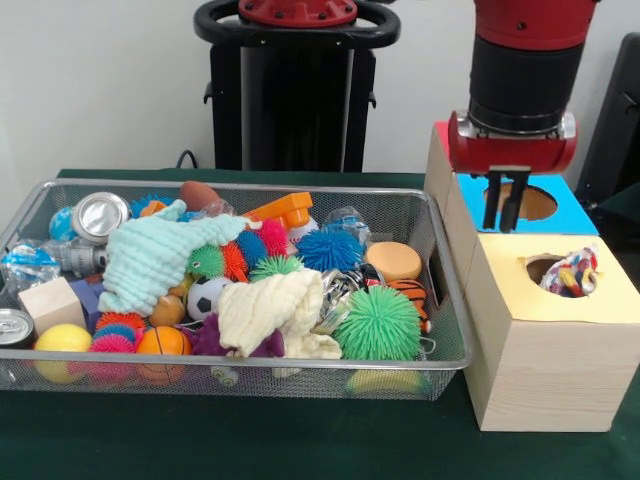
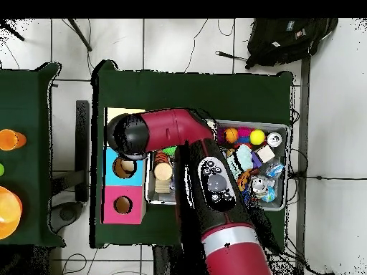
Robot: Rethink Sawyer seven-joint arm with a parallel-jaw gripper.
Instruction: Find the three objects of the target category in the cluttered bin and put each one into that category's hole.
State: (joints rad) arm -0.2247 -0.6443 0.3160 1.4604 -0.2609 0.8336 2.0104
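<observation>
The gripper [image 1: 508, 212] hangs over the yellow box [image 1: 568, 214] at the right of the scene, its two fingers close together with only a slim gap and nothing visible between them. It sits to the side of the round hole [image 1: 527, 202] in the blue box. The nearer yellow box [image 1: 560, 330] already has a multicoloured rope toy [image 1: 570, 272] sticking out of its hole. The target category cannot be read from the pictures, so which things remain to be found is a judgement; the arm appears to be at the drop point with its load gone.

The wire bin [image 1: 440, 290] on the left is packed: a green spiky ball [image 1: 378, 323], a blue spiky ball [image 1: 329, 249], a mint cloth [image 1: 150, 257], a cream cloth [image 1: 268, 310], a small football [image 1: 205, 296] and a can [image 1: 98, 215].

To do the next pick well, the arm should rise clear of the box before crossing to the bin, spread its fingers first, and choose an exposed piece not pinned under the cloths.
</observation>
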